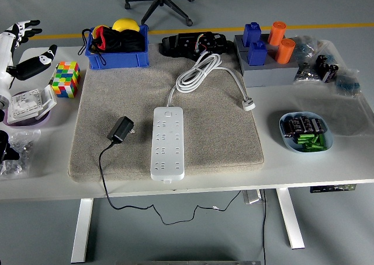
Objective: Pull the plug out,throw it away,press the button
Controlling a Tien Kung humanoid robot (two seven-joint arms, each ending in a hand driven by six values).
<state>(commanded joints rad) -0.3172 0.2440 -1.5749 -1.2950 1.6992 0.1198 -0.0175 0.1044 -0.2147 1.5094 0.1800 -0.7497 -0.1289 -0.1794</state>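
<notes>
A white power strip [168, 142] lies lengthwise on the grey mat [222, 131], its button at the far end [168, 110]. No plug sits in its sockets. A black plug adapter [120, 129] lies on the mat left of the strip, its black cord running off the table's front edge. The strip's own white cable [198, 73] is coiled behind it, ending in a white plug [249, 104]. My left hand [23, 49] hangs at the far left edge, fingers spread, holding nothing. My right hand is out of view.
A blue bin [117, 48] with dark items and a yellow ball stands at the back left. A colour cube [65, 79] and a white box [26, 104] sit left of the mat. Blue and orange blocks [266, 46] stand back right; a blue bowl of batteries [305, 131] sits right.
</notes>
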